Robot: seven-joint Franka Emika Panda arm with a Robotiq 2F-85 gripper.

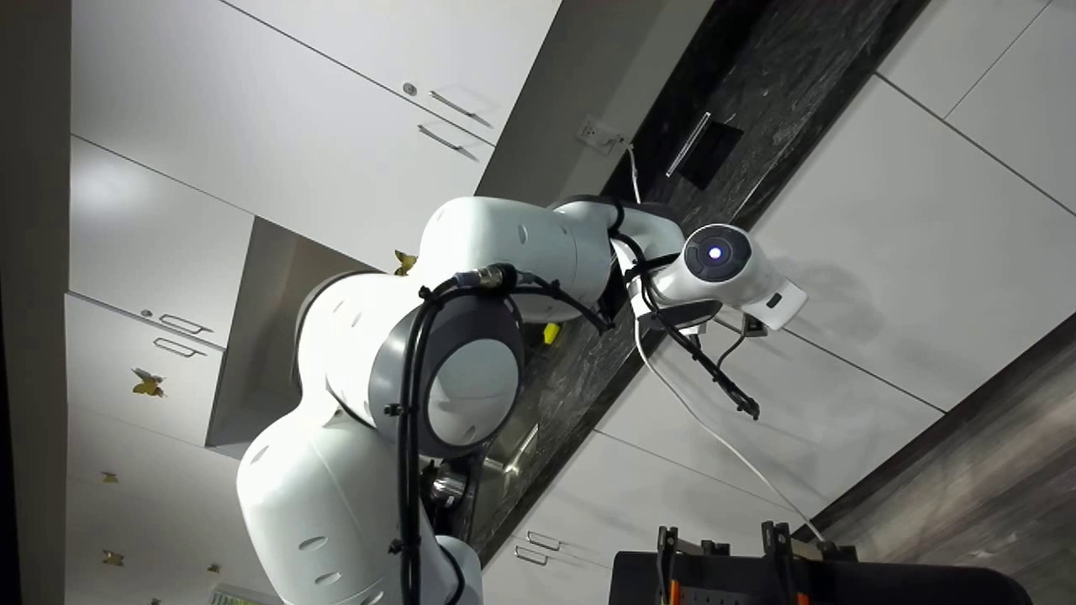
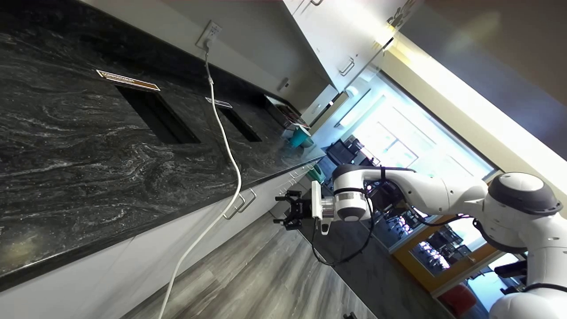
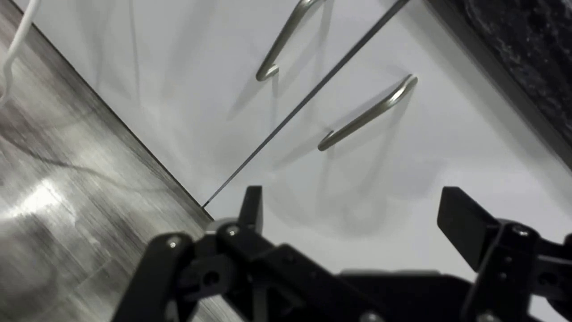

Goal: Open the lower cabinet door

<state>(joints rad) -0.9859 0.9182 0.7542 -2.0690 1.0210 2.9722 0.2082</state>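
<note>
You are holding the end effector (image 3: 357, 219) wide, its fingers (image 3: 464, 223) standing well apart in the wrist view, out past the front edge of the counter (image 2: 88, 186). The door (image 3: 380, 188) is sitting closed below the counter, its handle (image 3: 357, 123) jutting out on the side nearer the counter. A white cable (image 2: 238, 177) is trailing over the counter's edge.

The white arm (image 2: 443, 190) was bent at the elbow (image 1: 471, 386), and its wrist (image 2: 352, 201) hung out beyond the front edge of the worktop (image 2: 66, 177). The gripper (image 3: 353, 208) pointed below that edge, its two black fingers (image 3: 462, 219) spread wide apart, the line between them slanting to the edge.
</note>
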